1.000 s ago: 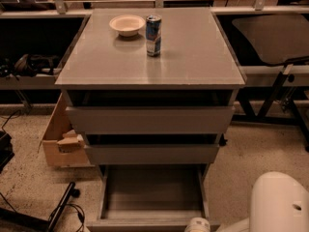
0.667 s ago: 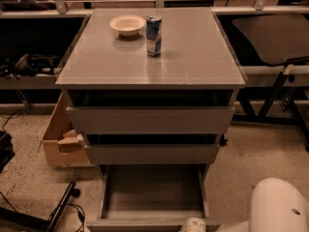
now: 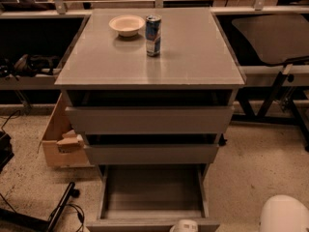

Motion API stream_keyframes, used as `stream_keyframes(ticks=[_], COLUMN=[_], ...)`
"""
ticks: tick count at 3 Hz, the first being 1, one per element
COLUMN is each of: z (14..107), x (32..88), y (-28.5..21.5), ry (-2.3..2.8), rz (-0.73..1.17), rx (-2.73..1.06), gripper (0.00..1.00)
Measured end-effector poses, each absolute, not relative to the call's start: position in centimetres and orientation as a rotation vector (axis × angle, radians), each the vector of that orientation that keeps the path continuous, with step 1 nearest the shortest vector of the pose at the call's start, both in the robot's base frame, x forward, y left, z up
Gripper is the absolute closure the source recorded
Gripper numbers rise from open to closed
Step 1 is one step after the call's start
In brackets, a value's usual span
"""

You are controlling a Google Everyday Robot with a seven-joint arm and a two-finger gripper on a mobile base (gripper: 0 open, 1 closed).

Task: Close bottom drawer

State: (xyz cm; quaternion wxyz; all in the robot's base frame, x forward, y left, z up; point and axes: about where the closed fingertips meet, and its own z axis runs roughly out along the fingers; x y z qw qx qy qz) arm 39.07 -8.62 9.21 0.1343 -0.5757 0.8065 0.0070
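Note:
The bottom drawer (image 3: pixel 152 190) of the grey cabinet stands pulled far out, and its plain grey tray is empty. Its narrow front panel (image 3: pixel 130 224) lies at the lower edge of the view. My gripper (image 3: pixel 184 225) shows only as a small white rounded tip at the bottom edge, right at the drawer's front panel, a little right of its middle. The middle drawer (image 3: pixel 150 153) and the top drawer (image 3: pixel 149 120) stick out a little above it.
A white bowl (image 3: pixel 126 24) and a blue can (image 3: pixel 153 28) stand on the cabinet top (image 3: pixel 193 52). A cardboard box (image 3: pixel 60 141) sits on the floor to the left. Cables and a black bar (image 3: pixel 60 207) lie at lower left. My white arm shell (image 3: pixel 283 214) is at lower right.
The white gripper tip has moved slightly left along the drawer's front edge. The white arm shell has sunk a little lower in view. The drawer has not visibly moved.

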Motion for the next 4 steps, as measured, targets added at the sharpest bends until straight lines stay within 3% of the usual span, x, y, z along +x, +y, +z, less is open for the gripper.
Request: stream_keyframes(ticks=[2, 4], z=[13.4, 13.6], x=[42.1, 44.6], y=[-8.9, -8.6], ry=[2.269, 2.213], rz=[-0.244, -0.286], rx=[-1.550, -1.550], gripper=[1.00, 1.00])
